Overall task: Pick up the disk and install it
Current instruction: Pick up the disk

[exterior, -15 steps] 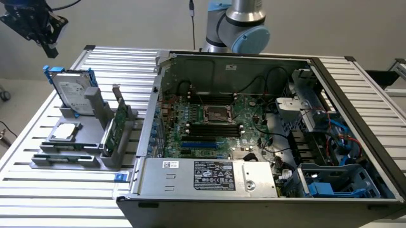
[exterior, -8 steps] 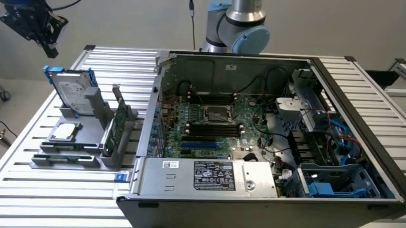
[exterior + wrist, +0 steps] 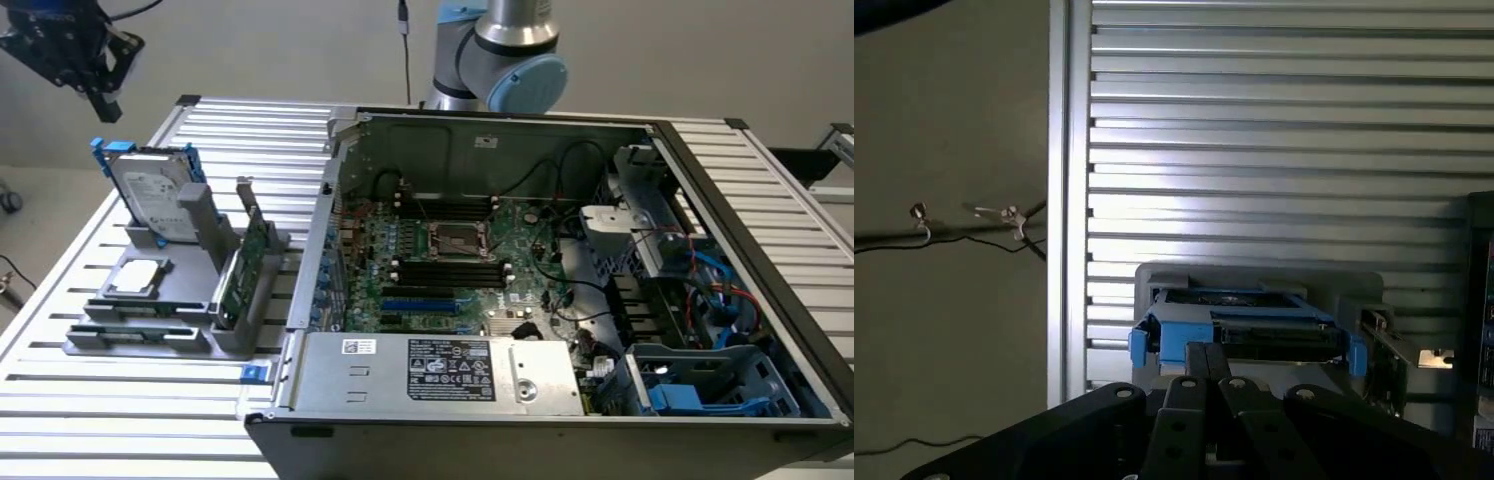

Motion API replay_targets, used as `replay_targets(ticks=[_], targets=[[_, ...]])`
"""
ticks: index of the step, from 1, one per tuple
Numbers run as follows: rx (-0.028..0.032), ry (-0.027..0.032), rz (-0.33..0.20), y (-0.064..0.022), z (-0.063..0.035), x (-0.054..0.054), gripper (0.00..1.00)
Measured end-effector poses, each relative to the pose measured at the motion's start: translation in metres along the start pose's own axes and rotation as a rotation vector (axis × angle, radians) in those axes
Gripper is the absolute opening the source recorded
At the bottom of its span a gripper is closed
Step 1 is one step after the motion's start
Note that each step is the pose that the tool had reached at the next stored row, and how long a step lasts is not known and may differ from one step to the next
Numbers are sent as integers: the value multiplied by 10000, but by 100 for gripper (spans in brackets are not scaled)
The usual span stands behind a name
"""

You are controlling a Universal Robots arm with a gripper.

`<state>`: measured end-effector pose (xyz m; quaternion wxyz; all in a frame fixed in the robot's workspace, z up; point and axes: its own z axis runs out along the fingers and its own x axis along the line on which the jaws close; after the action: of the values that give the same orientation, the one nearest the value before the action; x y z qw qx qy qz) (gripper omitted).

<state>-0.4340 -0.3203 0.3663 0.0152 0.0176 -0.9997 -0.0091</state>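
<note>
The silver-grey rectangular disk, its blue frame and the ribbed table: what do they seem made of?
Silver-grey rectangular disk: likely metal, dull grey sheen. Blue frame: probably plastic, matte, uniform colour. Ribbed table: apparently aluminium, pale slats catching bright light.

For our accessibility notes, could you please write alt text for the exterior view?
The gripper, jaws shut, hangs above the disk, which stands on edge in a grey holder on a slatted metal table. At the exterior view's right, an open computer case shows its motherboard.
</note>
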Motion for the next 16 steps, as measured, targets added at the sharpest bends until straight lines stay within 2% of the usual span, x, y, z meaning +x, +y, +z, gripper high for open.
replay_targets(ticks=[16], targets=[[88,54,-2909,0,5,0,11]])
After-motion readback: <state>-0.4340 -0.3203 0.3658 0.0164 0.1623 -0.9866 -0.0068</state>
